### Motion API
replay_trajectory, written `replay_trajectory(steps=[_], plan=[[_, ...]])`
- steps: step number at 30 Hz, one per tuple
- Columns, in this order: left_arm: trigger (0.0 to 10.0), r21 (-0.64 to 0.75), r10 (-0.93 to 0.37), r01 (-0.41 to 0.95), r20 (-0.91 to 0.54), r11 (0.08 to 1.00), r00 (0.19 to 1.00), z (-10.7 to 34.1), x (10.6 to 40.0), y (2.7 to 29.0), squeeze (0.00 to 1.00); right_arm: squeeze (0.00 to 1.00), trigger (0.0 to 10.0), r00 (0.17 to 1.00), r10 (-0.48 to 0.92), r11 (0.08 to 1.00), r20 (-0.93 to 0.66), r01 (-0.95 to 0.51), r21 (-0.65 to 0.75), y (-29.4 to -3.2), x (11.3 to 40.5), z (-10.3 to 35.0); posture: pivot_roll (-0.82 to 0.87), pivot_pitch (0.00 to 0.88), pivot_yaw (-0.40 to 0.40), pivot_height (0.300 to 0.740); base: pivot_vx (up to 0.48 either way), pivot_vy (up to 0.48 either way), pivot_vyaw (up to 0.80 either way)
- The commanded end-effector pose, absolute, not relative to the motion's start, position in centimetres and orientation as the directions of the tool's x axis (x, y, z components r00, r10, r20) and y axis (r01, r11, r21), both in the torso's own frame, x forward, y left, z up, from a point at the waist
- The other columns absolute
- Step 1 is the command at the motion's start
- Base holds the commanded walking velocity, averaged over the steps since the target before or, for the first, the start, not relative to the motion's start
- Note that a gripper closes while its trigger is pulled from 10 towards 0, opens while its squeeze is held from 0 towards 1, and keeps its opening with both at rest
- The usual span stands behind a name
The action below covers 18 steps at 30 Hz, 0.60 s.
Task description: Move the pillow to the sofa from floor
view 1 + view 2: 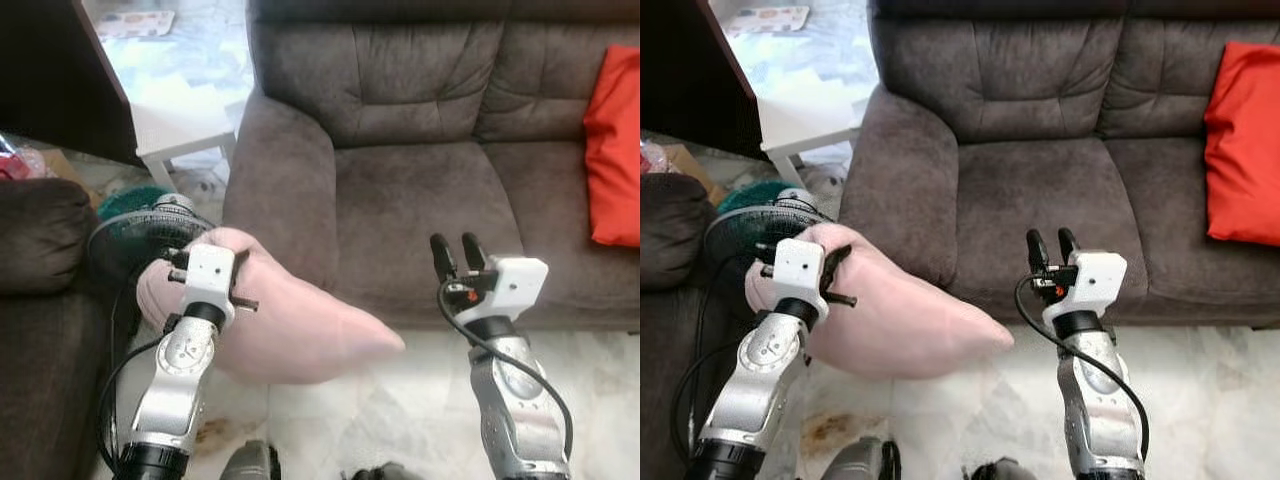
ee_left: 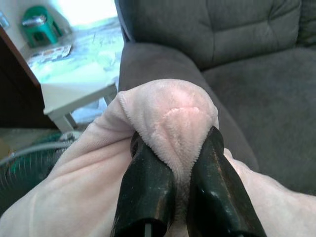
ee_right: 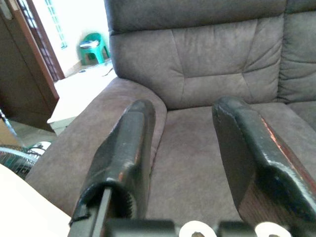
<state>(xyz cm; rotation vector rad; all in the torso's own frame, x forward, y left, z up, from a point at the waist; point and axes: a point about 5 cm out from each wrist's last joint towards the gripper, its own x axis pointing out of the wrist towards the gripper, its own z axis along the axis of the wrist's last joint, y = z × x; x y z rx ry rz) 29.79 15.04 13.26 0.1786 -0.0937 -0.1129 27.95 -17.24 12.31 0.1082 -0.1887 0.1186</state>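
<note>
Pillow (image 1: 290,325) — pink, plush, judged light and soft; held clear of the floor just before the sofa (image 1: 420,190) arm, sagging from a pinched corner. Left gripper (image 2: 173,163): fingers clamped on a fold of the fabric. Right gripper (image 1: 458,255): fingers apart, nothing held, raised before the seat. A deeper bite into the stuffing is advised — thin folds may slip.

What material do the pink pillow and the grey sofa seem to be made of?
The pink pillow, pinched by the left hand, looks like soft plush or fleece: its surface is fuzzy and matte, and it folds easily between the fingers. The grey sofa appears covered in a suede-like or microfibre fabric, matte with a mottled nap and stitched seams; the exact fabric cannot be told.
</note>
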Motion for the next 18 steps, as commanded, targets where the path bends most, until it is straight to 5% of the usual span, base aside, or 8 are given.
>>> replay_trajectory(steps=[1, 13, 18], plan=[[10.0, 0.193, -0.146, 0.109, 0.189, 0.975, 0.971, 15.84, 30.00, 14.79, 0.00, 0.00, 10.0, 0.979, 0.099, 0.988, 0.179, -0.118, 0.098, -17.32, 27.88, 11.91, 0.13, 0.106, -0.007, 0.740, 0.000, 0.000, 0.00], [10.0, 0.182, -0.200, 0.169, 0.163, 0.969, 0.966, 16.04, 30.07, 14.42, 0.00, 0.00, 10.0, 0.977, 0.159, 0.984, 0.140, -0.169, 0.057, -17.38, 28.30, 11.79, 0.13, 0.099, -0.011, 0.740, 0.000, 0.000, 0.00], [10.0, 0.196, -0.250, 0.223, 0.124, 0.955, 0.960, 16.17, 29.83, 15.25, 0.00, 0.00, 10.0, 0.944, 0.319, 0.945, 0.085, -0.309, -0.108, -18.12, 28.67, 12.26, 0.13, 0.085, -0.016, 0.740, 0.000, 0.000, 0.00]])
